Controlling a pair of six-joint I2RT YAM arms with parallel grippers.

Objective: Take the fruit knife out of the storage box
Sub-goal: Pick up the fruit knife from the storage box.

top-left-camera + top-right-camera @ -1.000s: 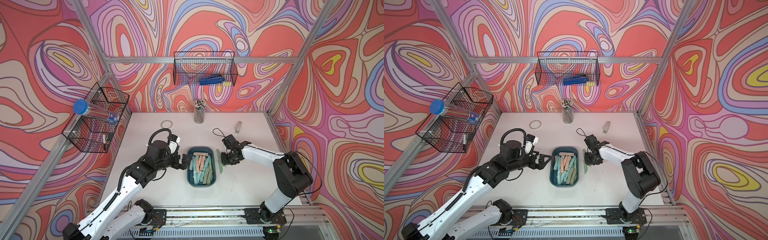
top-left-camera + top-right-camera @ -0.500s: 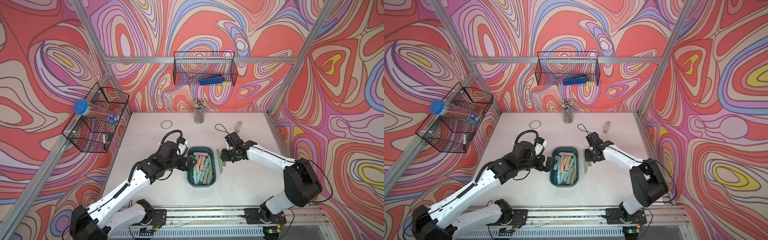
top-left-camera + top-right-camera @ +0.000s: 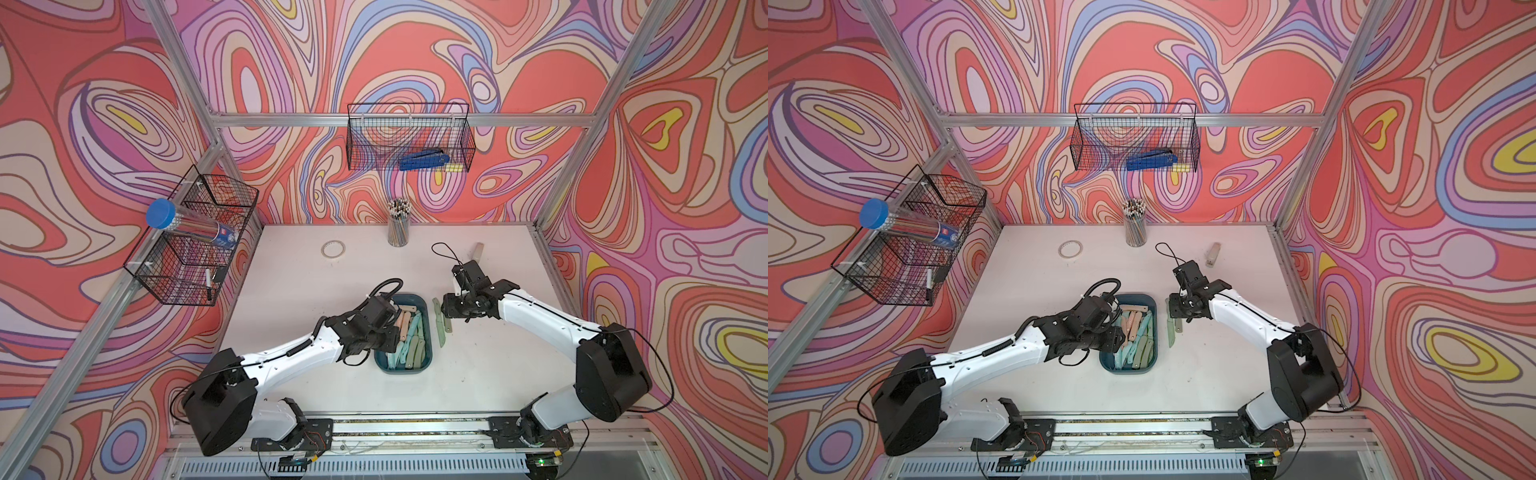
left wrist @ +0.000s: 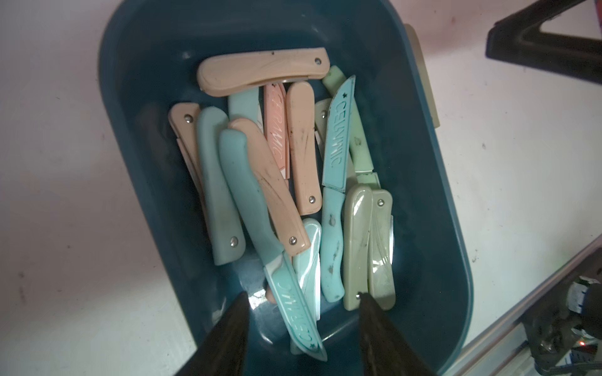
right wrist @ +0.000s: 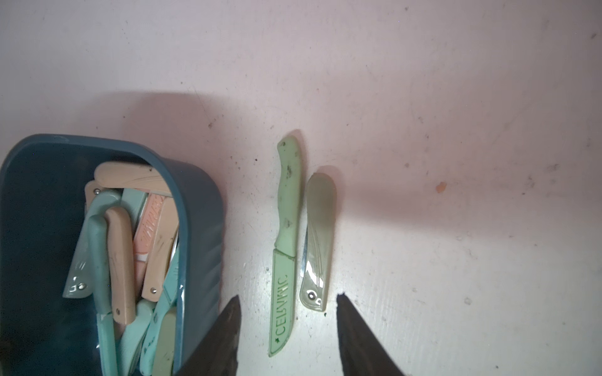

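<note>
CERAMIC is showing in raised letters on a teal sheath (image 4: pixel 337 136) and a pink sheath (image 4: pixel 277 130) among the fruit knives piled in the storage box (image 4: pixel 436 201). The box is sitting on the white surface (image 3: pixel 291 291), towards its near middle. The same word is running along the sheath of a pale green knife (image 5: pixel 286 234) lying outside, just right of the box, with an olive folding knife (image 5: pixel 319 234) close beside it.

The left arm is stretching in from the near left. Its left hand (image 4: pixel 301 302) is tipping down over the box, fingers partly spread astride a teal sheathed knife (image 4: pixel 293 293) without pinching it. The right arm is bending in from the near right. Its right hand (image 5: pixel 286 302) is hovering above the two knives outside, fingers apart and gripping nothing.

Farther back, a pencil cup (image 3: pixel 398 226) and a tape ring (image 3: pixel 333 249) are standing clear of both arms. A wire basket (image 3: pixel 409 137) is hanging on the far wall.
</note>
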